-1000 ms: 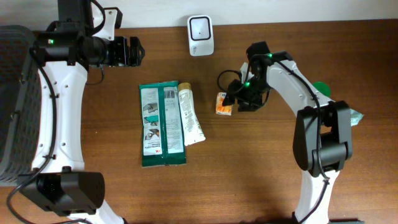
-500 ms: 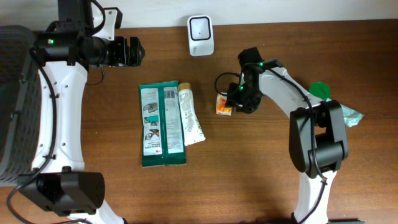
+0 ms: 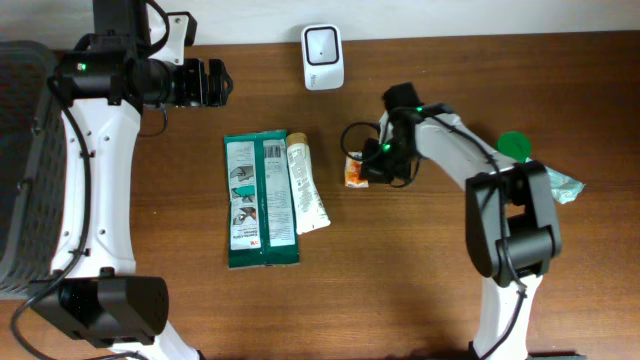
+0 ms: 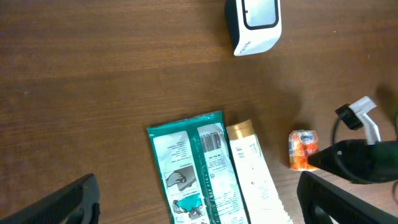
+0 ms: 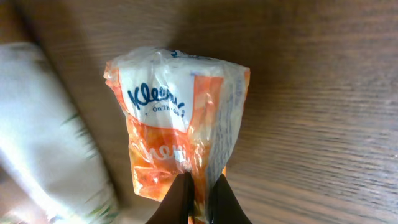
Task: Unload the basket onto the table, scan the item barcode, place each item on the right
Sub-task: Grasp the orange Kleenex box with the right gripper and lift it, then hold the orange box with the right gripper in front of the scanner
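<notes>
So the tissue pack (image 3: 354,170) is a little orange and white Kleenex one. It's sitting on the table (image 3: 420,280) roughly mid-table, just right of the tube (image 3: 306,183) and below and slightly right of the scanner (image 3: 323,44), which is at the far edge. The right gripper (image 3: 368,165) is right on it. In the right wrist view the two fingers are squeezed nearly together on the lower edge of the pack's wrapper, so it's pinched tight on the plastic film and not around the whole pack. The Kleenex lettering faces that camera, and I can't make out a barcode on that side. The tube is the blurry whitish thing just off to the left there. Left of the tube, touching or very nearly, there's a green pouch (image 3: 259,200) lying flat with its barcode face up. The left gripper (image 3: 222,84) hangs over the far left part of the table, well away from the pack, jaws spread wide with nothing in them. A dark basket (image 3: 20,160) sits at the left edge.
</notes>
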{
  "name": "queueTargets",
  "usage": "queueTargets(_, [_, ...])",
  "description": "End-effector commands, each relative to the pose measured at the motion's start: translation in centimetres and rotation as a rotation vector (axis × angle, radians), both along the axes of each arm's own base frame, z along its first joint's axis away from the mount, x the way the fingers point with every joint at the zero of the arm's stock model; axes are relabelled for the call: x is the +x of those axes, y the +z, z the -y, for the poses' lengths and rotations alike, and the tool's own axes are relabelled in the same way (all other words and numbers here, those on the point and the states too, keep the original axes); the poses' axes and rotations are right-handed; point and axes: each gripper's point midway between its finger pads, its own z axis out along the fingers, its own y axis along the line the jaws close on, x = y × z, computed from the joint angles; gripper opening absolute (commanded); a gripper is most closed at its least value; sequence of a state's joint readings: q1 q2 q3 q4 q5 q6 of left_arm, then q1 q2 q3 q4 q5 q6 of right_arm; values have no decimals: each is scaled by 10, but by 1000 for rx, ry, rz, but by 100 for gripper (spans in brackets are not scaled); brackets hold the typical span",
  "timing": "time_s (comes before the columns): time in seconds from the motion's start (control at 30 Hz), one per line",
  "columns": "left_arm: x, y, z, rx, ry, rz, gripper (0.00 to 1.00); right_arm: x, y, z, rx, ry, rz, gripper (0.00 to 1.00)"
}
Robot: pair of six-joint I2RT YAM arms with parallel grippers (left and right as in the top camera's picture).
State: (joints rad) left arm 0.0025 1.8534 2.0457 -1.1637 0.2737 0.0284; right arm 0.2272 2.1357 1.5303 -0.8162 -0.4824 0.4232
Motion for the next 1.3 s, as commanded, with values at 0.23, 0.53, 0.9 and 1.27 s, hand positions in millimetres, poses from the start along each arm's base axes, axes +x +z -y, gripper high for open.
queueTargets(0.23, [-1,4,1,-12,4,5,99,-7,229,2,773,193,402,4])
queueTargets(0.53, [-1,4,1,-12,4,5,99,-18,296,6,1028,236,380,4])
queueTargets(0.9, [-1,4,1,-12,4,5,99,-47,375,13,993,343,608,4])
queueTargets(1.27, [-1,4,1,-12,4,5,99,17,324,-4,290,126,672,4])
